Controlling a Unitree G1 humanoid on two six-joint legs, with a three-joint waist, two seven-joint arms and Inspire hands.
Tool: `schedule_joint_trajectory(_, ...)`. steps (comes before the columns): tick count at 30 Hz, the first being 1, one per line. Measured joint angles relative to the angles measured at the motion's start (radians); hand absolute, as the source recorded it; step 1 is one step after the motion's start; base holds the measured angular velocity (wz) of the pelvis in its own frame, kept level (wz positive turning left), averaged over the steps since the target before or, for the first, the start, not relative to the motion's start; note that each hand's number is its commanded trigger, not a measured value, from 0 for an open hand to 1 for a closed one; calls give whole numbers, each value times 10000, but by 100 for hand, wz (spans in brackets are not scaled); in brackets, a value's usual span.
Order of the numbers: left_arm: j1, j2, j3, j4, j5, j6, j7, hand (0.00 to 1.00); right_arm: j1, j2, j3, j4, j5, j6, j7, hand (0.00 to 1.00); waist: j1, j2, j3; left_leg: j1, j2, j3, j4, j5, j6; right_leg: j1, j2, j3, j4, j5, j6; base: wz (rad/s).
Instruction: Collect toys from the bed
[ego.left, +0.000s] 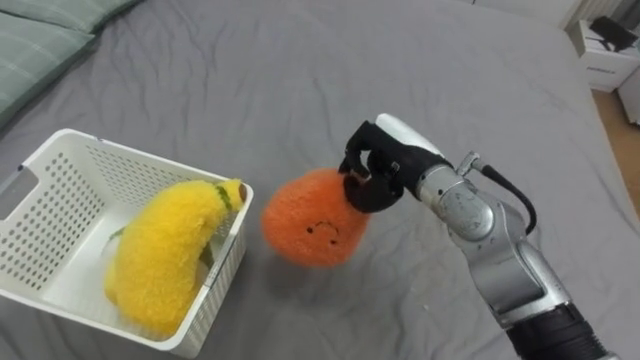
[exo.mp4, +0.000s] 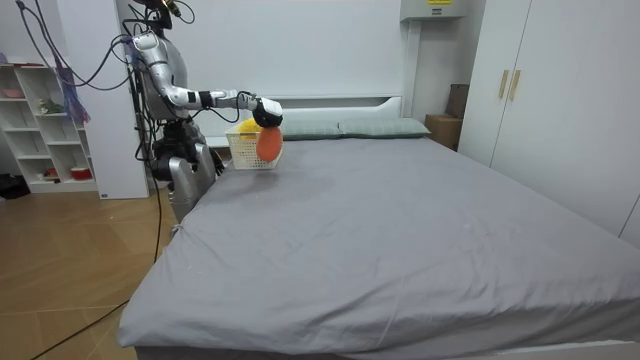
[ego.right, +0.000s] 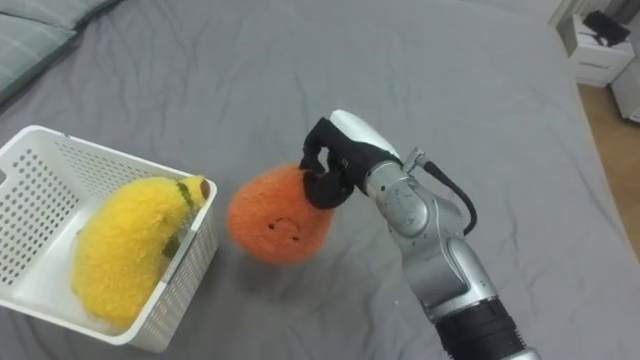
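An orange plush toy (ego.left: 312, 220) with a small stitched face hangs just above the grey bed, right beside the basket's near corner. My right hand (ego.left: 375, 170) is shut on its top end, fingers curled into the plush; the same hand (ego.right: 335, 160) and toy (ego.right: 275, 215) appear in the right eye view. A white perforated basket (ego.left: 60, 180) stands on the bed at the left, holding a yellow plush banana (ego.left: 170, 250) that leans on its right wall. In the room view I stand at the bed's side with the right arm stretched out, the orange toy (exo.mp4: 268, 142) held before the basket (exo.mp4: 240, 152).
The grey bedsheet (ego.left: 330, 70) spreads wide around the basket. Green pillows (ego.left: 35, 45) lie at the upper left. A white nightstand (ego.left: 605, 50) stands beyond the bed at the upper right. In the room view, a white shelf (exo.mp4: 45, 120) and a wardrobe (exo.mp4: 560, 100) flank the bed.
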Motion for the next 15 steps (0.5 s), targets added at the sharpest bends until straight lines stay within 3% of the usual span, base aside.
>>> schedule_joint_trajectory(8, 6, -17, 154, -109, 247, 199, -44, 0, -1089, -23, -70, -117, -324, 286, 194, 100, -70, -20, -17, -21, 12, -5, 6, 0, 0, -76, 4, 9, 99, 0, 0, -1)
schedule_joint_trajectory(13, 43, -6, 598, -113, 639, 225, -38, 0, -1697, -97, -823, -117, -148, 288, -279, 100, -47, -259, -176, -6, 14, -36, 39, 2, 1, -34, -70, -72, 97, -1, 1, 3)
schedule_joint_trajectory(15, 51, -8, 601, -113, 638, 262, -39, 0, -1802, -178, -851, -117, -14, 288, -528, 100, -61, -274, -170, 52, 1, -54, 62, 2, 2, 39, -84, -75, 91, -1, 1, 0)
